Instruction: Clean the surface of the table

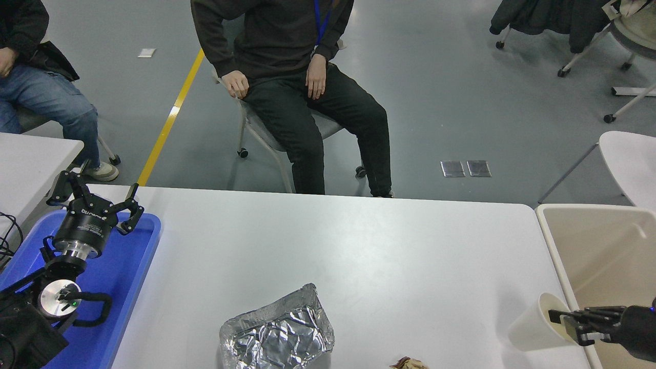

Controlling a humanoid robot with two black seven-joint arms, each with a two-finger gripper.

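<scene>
The table surface (338, 246) is a wide matte white-grey top. On it near the front lie a crumpled foil tray (277, 335) and a small brown crumpled scrap (408, 364) at the bottom edge. My right gripper (564, 320) comes in from the lower right and is shut on the rim of a white paper cup (533, 325), holding it tilted on its side above the table's right edge. My left gripper (95, 197) is parked open above the blue tray (128, 277) at the lower left.
A beige bin (599, 256) stands just off the table's right edge, next to the held cup. A person sits on a chair (307, 128) at the far side, another at the upper left. A smaller white table (31, 159) is at the left.
</scene>
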